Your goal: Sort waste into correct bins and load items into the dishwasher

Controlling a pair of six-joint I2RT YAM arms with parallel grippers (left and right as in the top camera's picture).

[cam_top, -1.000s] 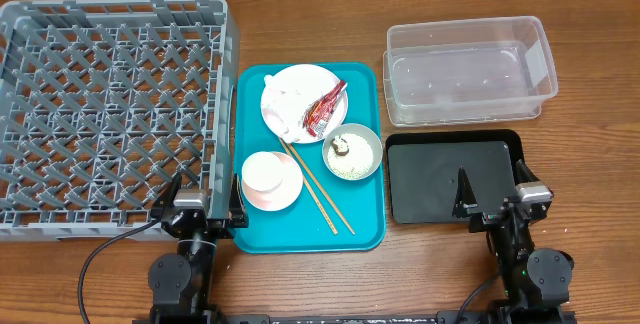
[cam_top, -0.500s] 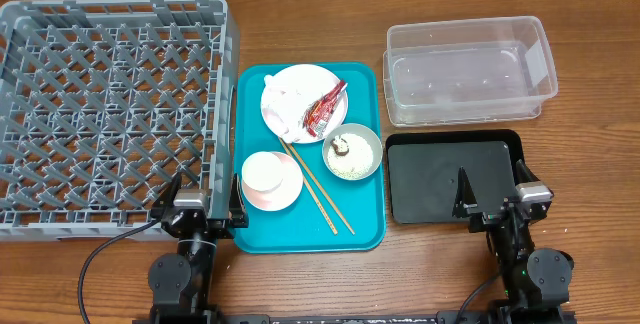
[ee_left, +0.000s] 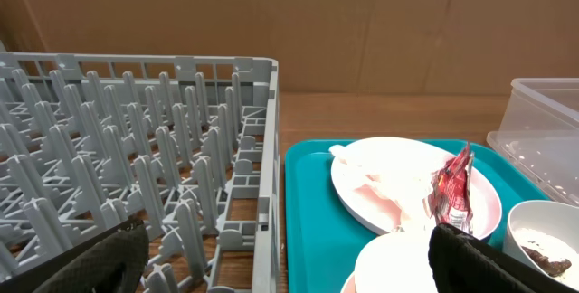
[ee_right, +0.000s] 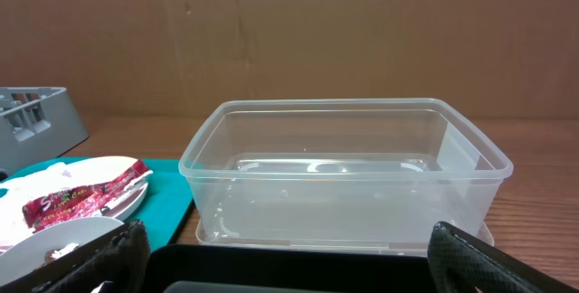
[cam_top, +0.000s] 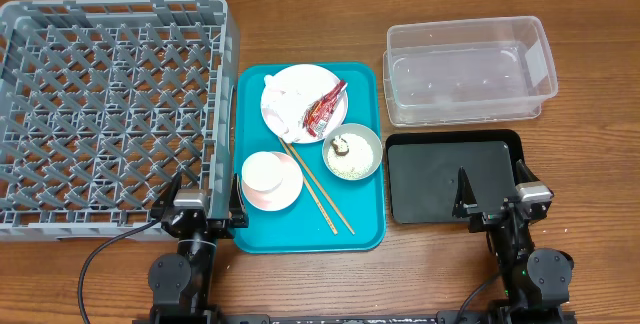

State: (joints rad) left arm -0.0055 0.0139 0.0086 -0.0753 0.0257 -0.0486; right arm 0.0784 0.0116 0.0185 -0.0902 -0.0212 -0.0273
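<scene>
A white plate on the teal tray holds white tissue and a red wrapper; plate and wrapper also show in the left wrist view. A grey-green bowl holds rice and a brown scrap. A white cup sits in a pink bowl. Two chopsticks lie beside them. The grey rack is at left. The clear tub and the black tray are at right. My left gripper is open at the rack's near corner. My right gripper is open over the black tray's near edge.
A cardboard wall stands behind the table in both wrist views. Bare wooden tabletop lies between the rack, the teal tray and the tub, and along the near edge.
</scene>
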